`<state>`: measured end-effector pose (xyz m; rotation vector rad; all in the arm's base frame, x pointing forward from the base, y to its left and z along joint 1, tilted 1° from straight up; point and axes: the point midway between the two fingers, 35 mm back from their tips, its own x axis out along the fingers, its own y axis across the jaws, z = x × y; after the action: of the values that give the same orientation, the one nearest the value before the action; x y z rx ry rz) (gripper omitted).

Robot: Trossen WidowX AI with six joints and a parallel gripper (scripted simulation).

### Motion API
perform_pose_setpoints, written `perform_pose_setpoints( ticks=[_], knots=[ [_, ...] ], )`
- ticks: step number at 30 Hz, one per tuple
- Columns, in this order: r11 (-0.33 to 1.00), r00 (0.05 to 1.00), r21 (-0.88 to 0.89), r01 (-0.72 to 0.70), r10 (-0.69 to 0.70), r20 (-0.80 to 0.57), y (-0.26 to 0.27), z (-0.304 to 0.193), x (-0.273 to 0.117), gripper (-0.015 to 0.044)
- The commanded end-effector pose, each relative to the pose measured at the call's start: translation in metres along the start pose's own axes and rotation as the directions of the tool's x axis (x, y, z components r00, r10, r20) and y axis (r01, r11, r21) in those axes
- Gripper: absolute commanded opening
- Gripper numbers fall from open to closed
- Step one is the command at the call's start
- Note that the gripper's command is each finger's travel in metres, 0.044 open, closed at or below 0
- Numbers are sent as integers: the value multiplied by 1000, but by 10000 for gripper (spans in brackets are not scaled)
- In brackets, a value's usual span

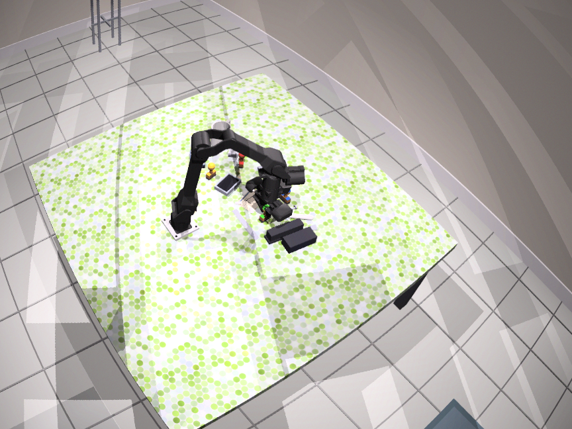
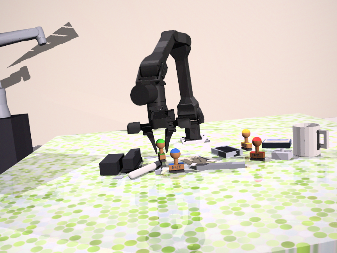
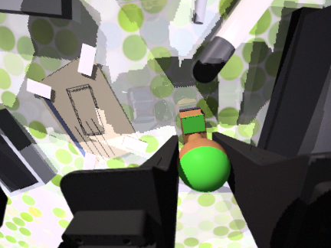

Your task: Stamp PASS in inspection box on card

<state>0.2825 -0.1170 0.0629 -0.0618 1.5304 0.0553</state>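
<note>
My gripper (image 2: pixel 161 152) (image 3: pixel 194 138) is shut on the green-topped stamp (image 1: pixel 265 208) (image 2: pixel 160 144) (image 3: pixel 204 168), held upright by its handle. The stamp's base is low over the table beside the card; whether it touches the table I cannot tell. The tan card (image 1: pixel 250 203) (image 2: pixel 196 160) (image 3: pixel 111 109) lies left of the stamp in the wrist view, with white tabs at its corners. Its outlined box (image 3: pixel 78 86) shows no clear print. The open ink pad (image 1: pixel 228 184) (image 2: pixel 233 154) (image 3: pixel 46 174) lies beyond the card. The stamp's underside is hidden.
Close by are a blue-topped DATE stamp (image 2: pixel 176 167), a white marker (image 2: pixel 144 170) (image 3: pixel 249 17), two black blocks (image 2: pixel 111 164) (image 2: pixel 132 158) and a grey bar (image 2: pixel 220 165). Farther off stand red-topped (image 2: pixel 257 154) and yellow-topped (image 2: pixel 245 136) stamps and a mug (image 2: pixel 305 140).
</note>
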Motion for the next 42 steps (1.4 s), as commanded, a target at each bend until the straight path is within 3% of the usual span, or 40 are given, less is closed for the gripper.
perform_pose_setpoints(
  ticks=[1,11,14,22,42],
  knots=[
    [1000,1000,0,0,0,0,0,0,0,26],
    [1000,1000,0,0,0,0,0,0,0,269],
    [1000,1000,0,0,0,0,-1,2,-9,269],
    [1000,1000,-4,-3,3,2,2,2,-114,269],
    [1000,1000,-4,-4,4,2,2,1,-117,269]
  ],
)
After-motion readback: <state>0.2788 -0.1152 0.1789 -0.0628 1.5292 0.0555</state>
